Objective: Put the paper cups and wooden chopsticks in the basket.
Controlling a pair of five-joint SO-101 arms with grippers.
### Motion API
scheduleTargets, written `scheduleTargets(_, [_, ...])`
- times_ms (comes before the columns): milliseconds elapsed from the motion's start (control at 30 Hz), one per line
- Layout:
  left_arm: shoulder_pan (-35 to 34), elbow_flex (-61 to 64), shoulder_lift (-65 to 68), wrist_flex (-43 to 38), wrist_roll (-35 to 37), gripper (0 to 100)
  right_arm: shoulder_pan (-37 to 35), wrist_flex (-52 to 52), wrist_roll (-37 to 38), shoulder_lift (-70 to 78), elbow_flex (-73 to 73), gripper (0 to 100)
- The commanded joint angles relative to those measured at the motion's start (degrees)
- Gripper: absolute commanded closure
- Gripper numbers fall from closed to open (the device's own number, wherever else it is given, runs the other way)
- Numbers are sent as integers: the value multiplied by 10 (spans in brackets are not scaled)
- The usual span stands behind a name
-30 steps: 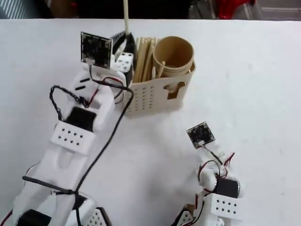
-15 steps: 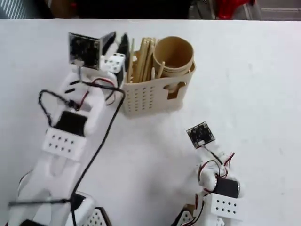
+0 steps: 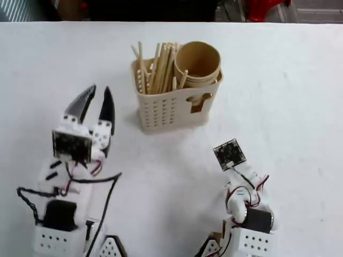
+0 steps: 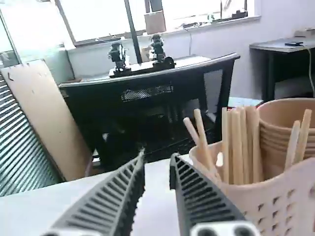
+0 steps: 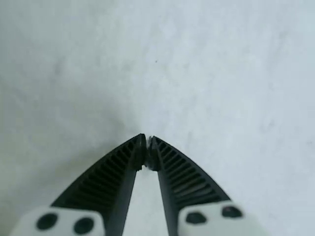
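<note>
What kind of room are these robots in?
Probably an office or a workshop, not a home. Past the white table there is a black desk and a grey desk, with big windows along the wall.

My left arm (image 3: 61, 184) stretches forward at the near left, my left gripper (image 3: 98, 97) pointing away from me, its jaws a little apart; my right arm (image 3: 247, 211) sits folded at the near right, my right gripper (image 5: 146, 141) aimed downward, its jaws closed tip to tip.
</note>
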Motion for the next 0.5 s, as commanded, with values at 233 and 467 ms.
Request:
scheduleTargets(233, [-93,186,-102,40,-10,895,8,-9,-5,-10,16,981])
scheduleTargets(467, [-139,186,-88,251,-11,895,8,-8,0,-10,16,981])
